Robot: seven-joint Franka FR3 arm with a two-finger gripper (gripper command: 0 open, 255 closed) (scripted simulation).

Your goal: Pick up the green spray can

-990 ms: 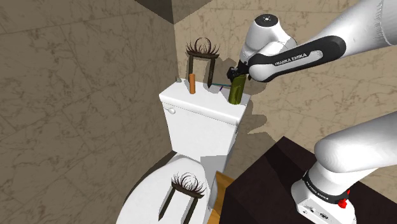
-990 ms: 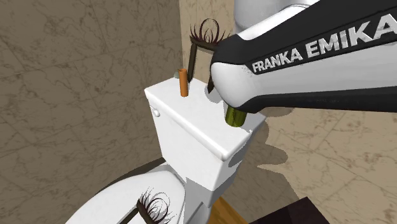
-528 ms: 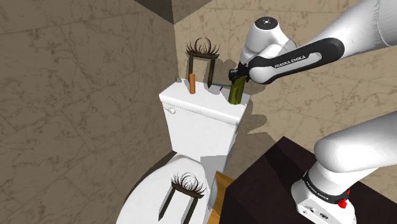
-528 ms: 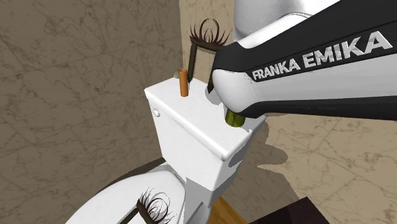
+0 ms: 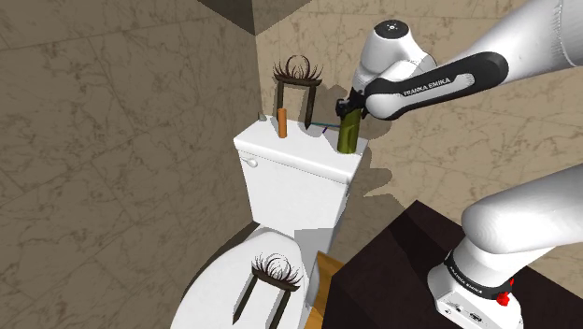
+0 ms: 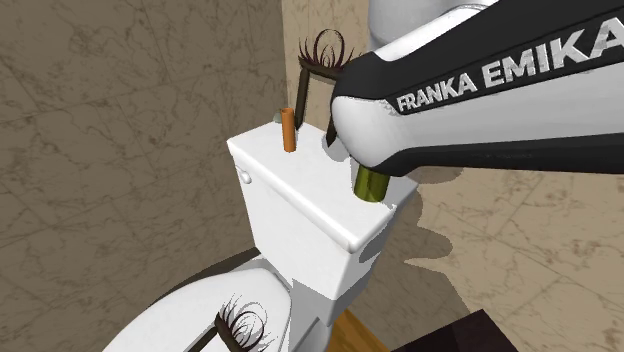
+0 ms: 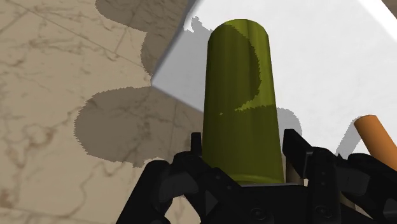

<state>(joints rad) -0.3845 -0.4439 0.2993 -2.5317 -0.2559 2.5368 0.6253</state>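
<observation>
Spray can (image 7: 242, 108), a smooth olive-green cylinder, clasped by pincer (image 7: 245, 145).

Second exterior view: the white-and-black arm link (image 6: 470, 110) covers the upper part of the olive-green cylindrical spray can (image 6: 371, 184); its base end is exposed. The dark bristled brush (image 6: 240, 328) on the white toilet lid (image 6: 165, 318) is cut off by the lower edge.

Shoulder view: a thin blue-green item (image 5: 322, 122) left of the can is too small to identify.

Wrist view: the orange cylinder (image 7: 376, 137) is partly behind the black two-finger gripper (image 7: 245, 146).
</observation>
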